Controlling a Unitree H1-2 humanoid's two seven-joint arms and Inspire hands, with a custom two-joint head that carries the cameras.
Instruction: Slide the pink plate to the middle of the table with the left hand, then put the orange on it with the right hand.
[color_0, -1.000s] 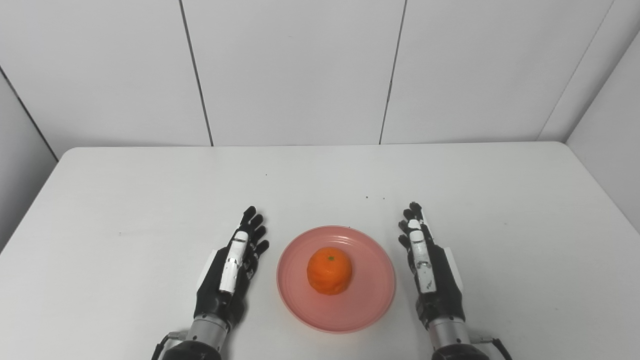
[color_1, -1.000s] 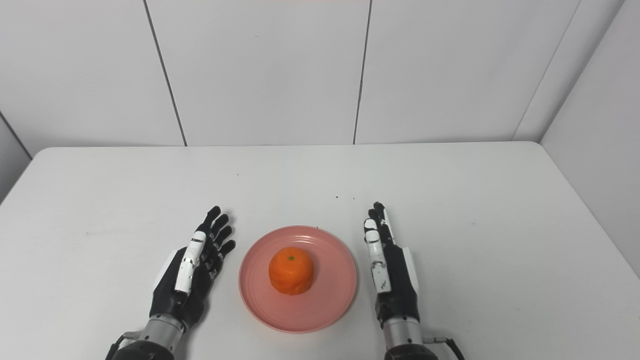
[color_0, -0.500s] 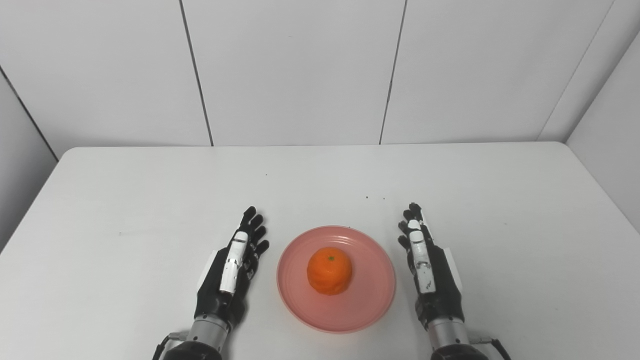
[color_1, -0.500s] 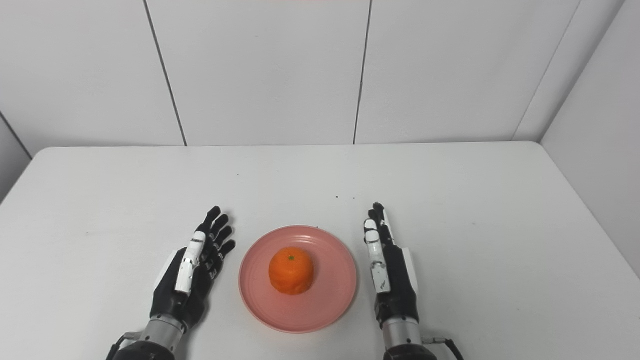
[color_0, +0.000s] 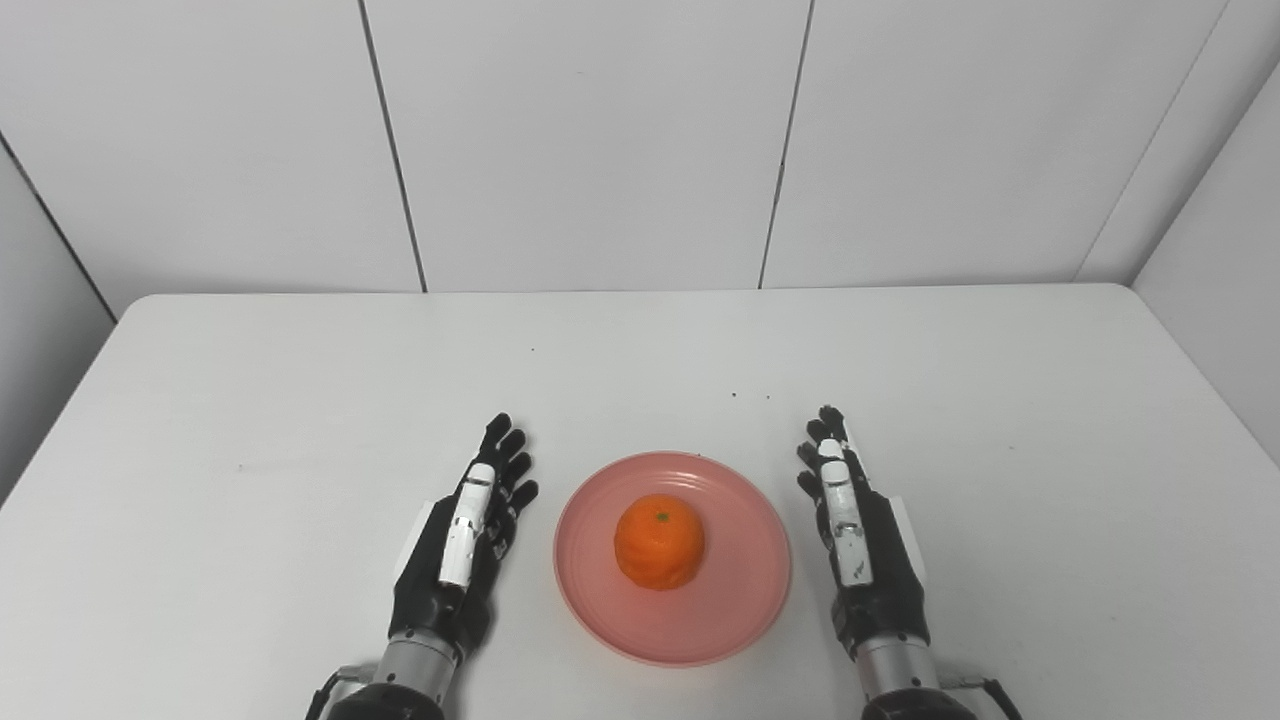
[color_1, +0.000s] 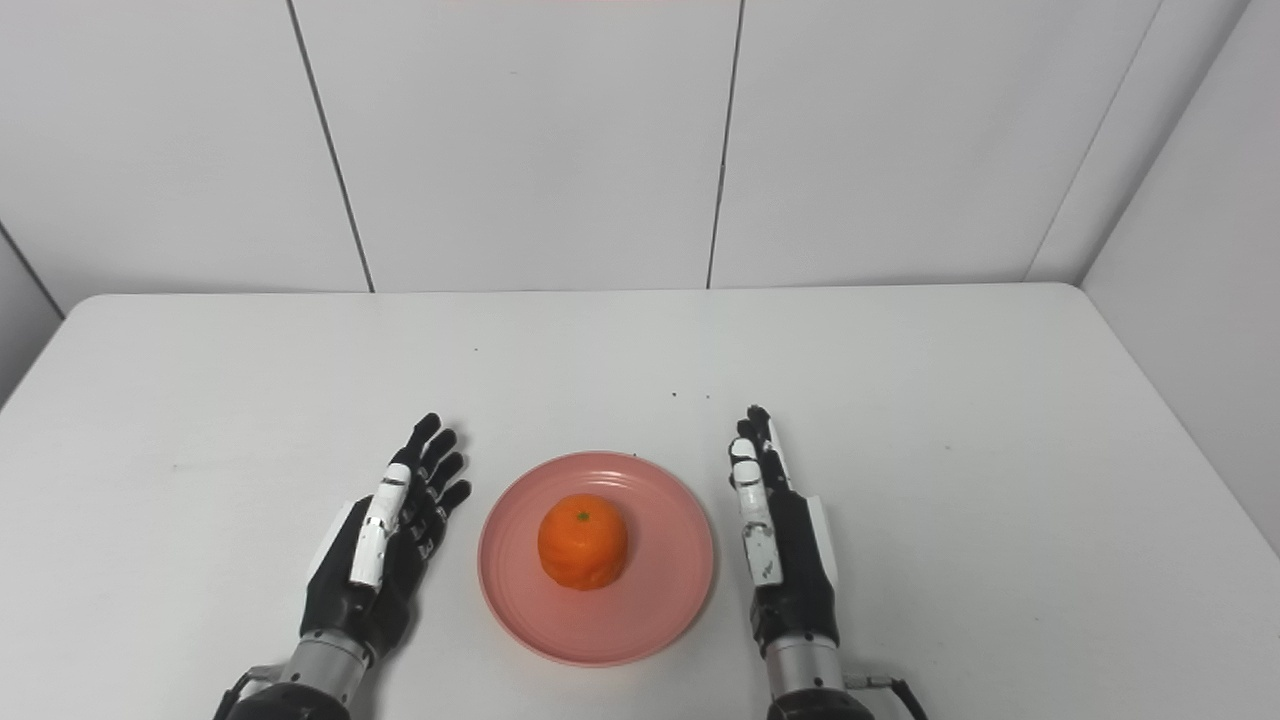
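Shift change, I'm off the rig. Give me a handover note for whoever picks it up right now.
Left hand: open, holding nothing, left of the pink plate, not touching it.
Right hand: open, holding nothing, right of the plate, apart from it.
Orange: sits in the plate's middle.
Plate lies midway between the table's sides, toward the near edge.
Done: plate placed, orange on it.
Left: apparently nothing.

Glossy pink plate (color_0: 740, 600), dimpled orange (color_0: 659, 540)

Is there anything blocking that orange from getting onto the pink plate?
Nothing visible does. The orange already sits on the pink plate, near the table's front middle. The left hand and right hand flank the plate, open, touching neither.
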